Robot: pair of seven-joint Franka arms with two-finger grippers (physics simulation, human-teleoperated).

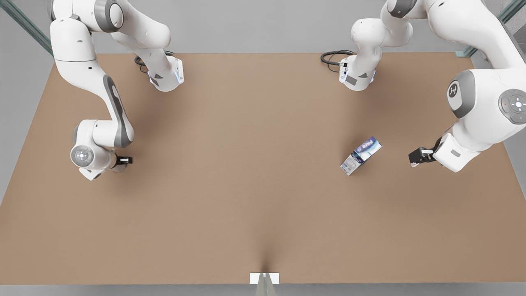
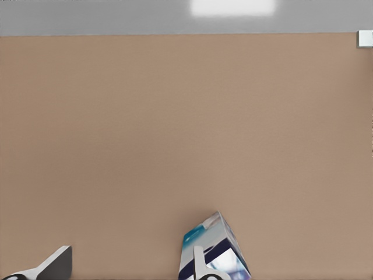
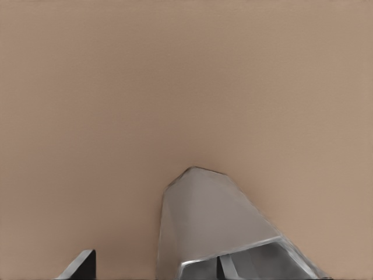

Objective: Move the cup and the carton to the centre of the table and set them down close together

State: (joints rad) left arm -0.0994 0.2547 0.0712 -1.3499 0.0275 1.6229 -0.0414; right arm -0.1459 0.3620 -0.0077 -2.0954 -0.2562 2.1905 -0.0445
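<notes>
Evidently neither item has reached the centre of the table (image 1: 263,123). The carton (image 1: 361,155) lies off centre toward the front view's right, near the left gripper (image 1: 416,158), whose jaws are spread wide and empty. At the opposite side of the table, the right gripper (image 1: 124,159) stands spread at the cup (image 3: 215,227) and has not clamped it. Both transfers remain.
</notes>
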